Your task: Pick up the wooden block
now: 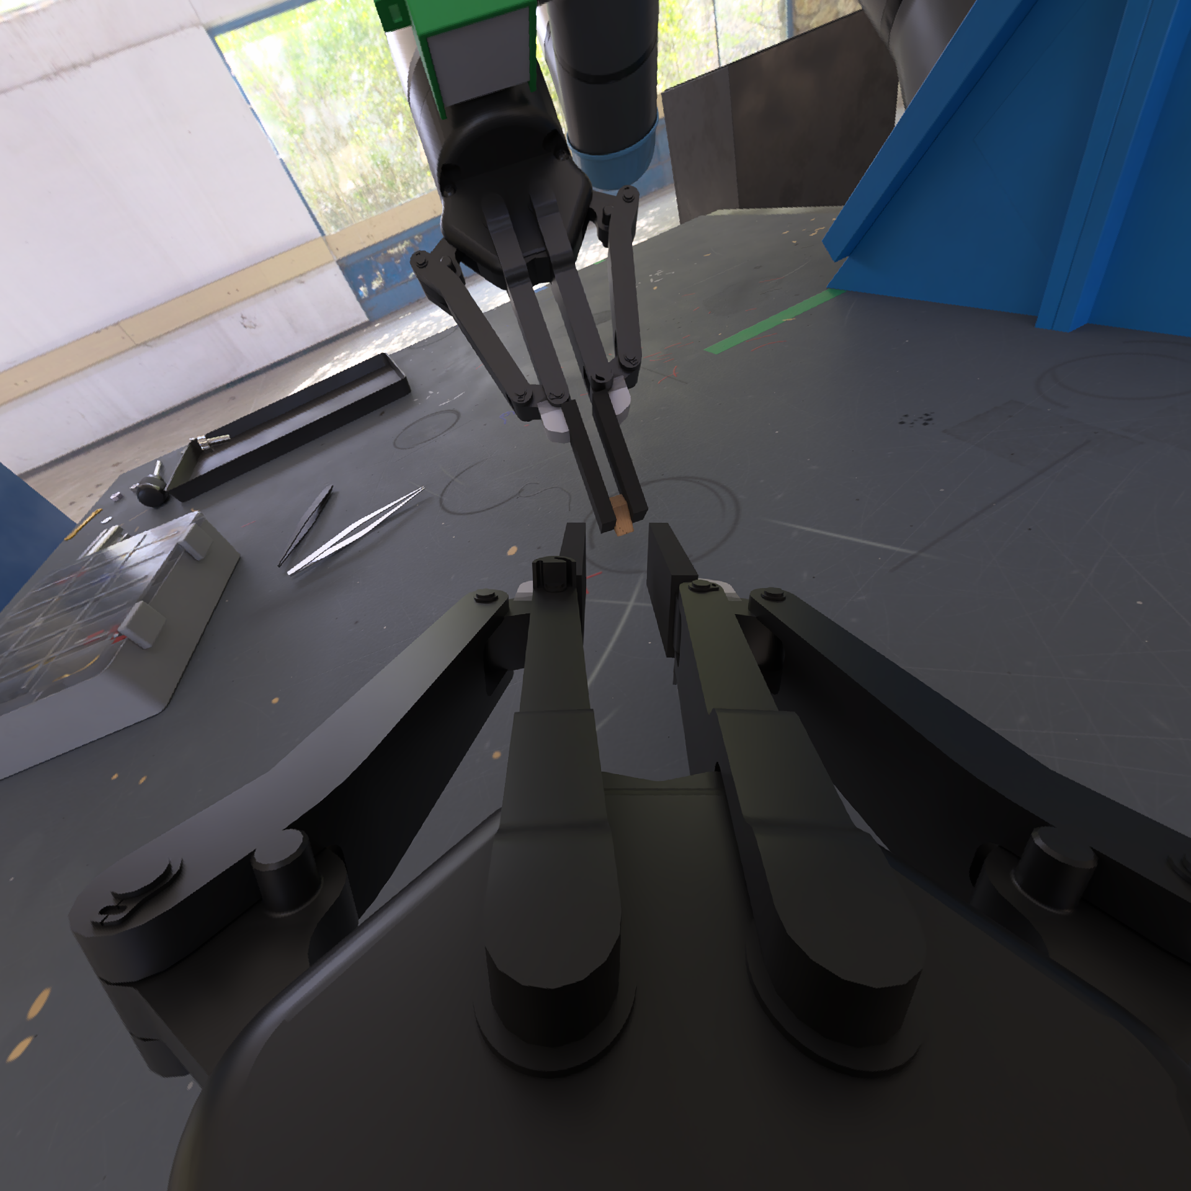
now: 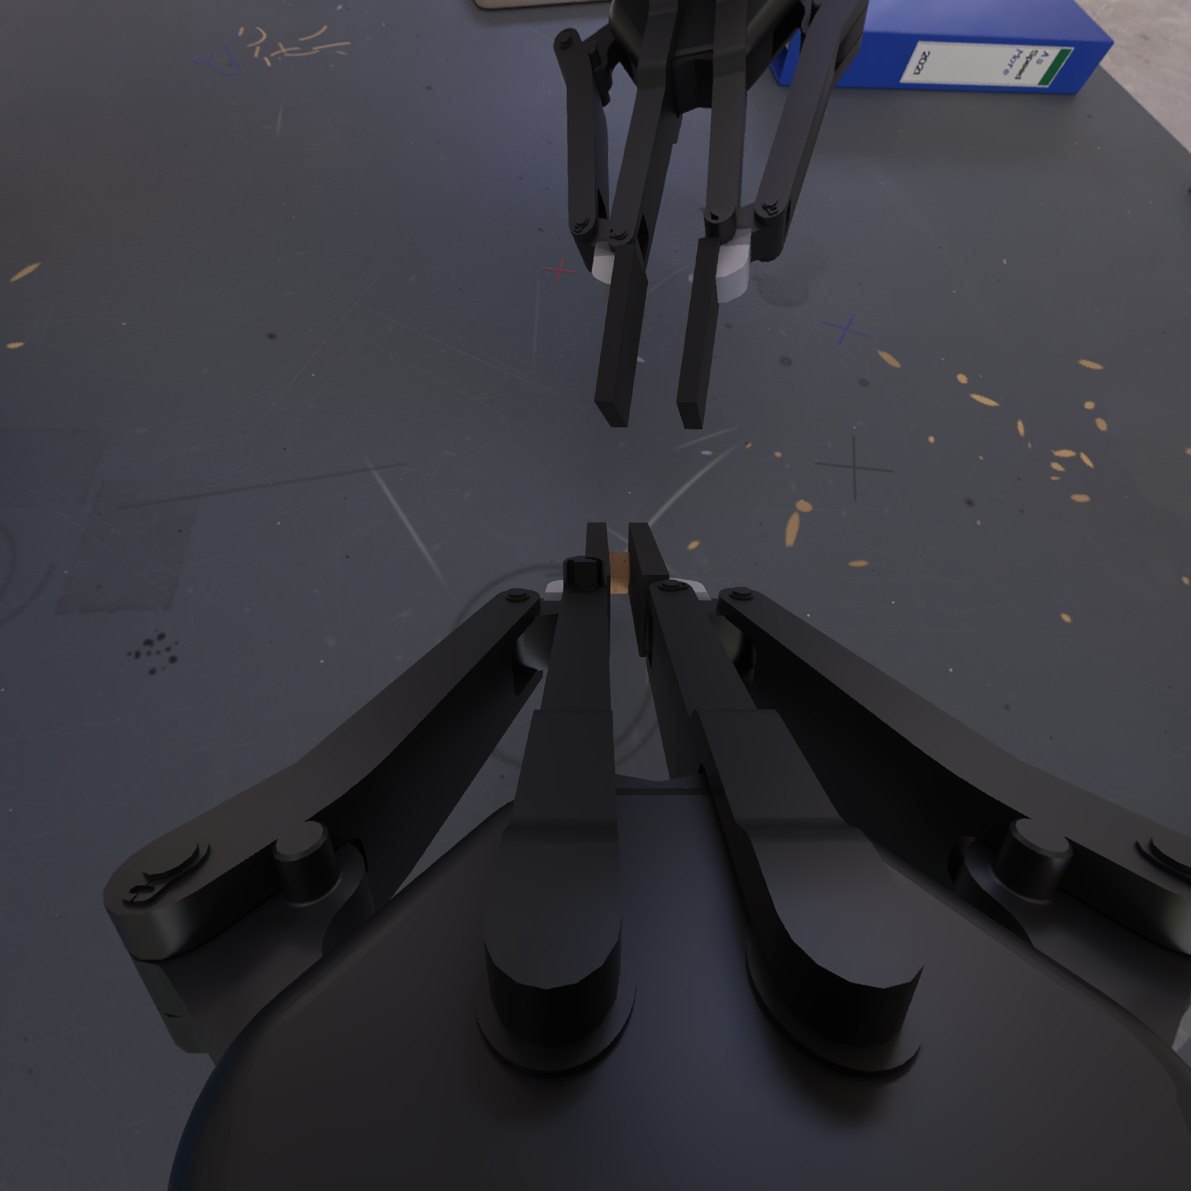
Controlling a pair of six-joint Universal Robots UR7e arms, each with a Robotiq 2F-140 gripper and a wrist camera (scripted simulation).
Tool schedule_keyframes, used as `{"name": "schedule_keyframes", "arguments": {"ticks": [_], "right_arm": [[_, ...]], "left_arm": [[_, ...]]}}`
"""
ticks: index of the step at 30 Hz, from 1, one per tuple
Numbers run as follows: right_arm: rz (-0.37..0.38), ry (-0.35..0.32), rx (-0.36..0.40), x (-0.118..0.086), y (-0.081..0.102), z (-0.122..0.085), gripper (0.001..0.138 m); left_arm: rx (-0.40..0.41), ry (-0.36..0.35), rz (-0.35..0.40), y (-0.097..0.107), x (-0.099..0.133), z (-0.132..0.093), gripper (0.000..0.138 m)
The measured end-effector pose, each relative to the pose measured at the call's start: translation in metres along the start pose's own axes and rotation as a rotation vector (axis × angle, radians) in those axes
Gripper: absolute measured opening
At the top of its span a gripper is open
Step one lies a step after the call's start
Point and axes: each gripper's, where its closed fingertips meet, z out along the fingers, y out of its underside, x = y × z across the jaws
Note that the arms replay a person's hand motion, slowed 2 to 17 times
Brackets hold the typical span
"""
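My right gripper point(image 2: 617, 538) pinches the small tan wooden block point(image 2: 619, 573) between its fingers, above the scratched dark grey table point(image 2: 258, 387). My left gripper point(image 1: 617, 538) faces it, fingers spread, holding nothing.

A dark grey desk point(image 1: 902, 515), scratched and flecked with orange spots, is seen. On it, at the left, are laid a grey box point(image 1: 109, 619), black tweezers point(image 1: 306, 525), white tweezers point(image 1: 354, 532) and a black tray point(image 1: 290, 425). A blue binder point(image 2: 967, 55) is set at its far edge.
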Motion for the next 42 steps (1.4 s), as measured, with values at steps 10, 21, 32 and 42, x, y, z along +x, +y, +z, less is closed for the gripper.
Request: {"name": "schedule_keyframes", "arguments": {"ticks": [10, 21, 32, 42], "right_arm": [[-0.038, -0.04, -0.01, 0.005, 0.003, 0.001, 0.009], [-0.053, -0.052, -0.034, 0.006, 0.01, 0.001, 0.009], [-0.054, -0.051, -0.046, 0.007, 0.015, -0.002, 0.009], [-0.058, -0.043, -0.038, 0.009, 0.013, -0.006, 0.009]], "left_arm": [[-0.023, 0.047, -0.034, 0.003, 0.001, 0.003, 0.026], [-0.042, 0.109, -0.172, 0.0, 0.003, 0.012, 0.032], [-0.099, 0.029, -0.246, 0.004, -0.001, 0.024, 0.05], [-0.152, -0.032, -0.26, 0.009, 0.0, 0.035, 0.071]]}}
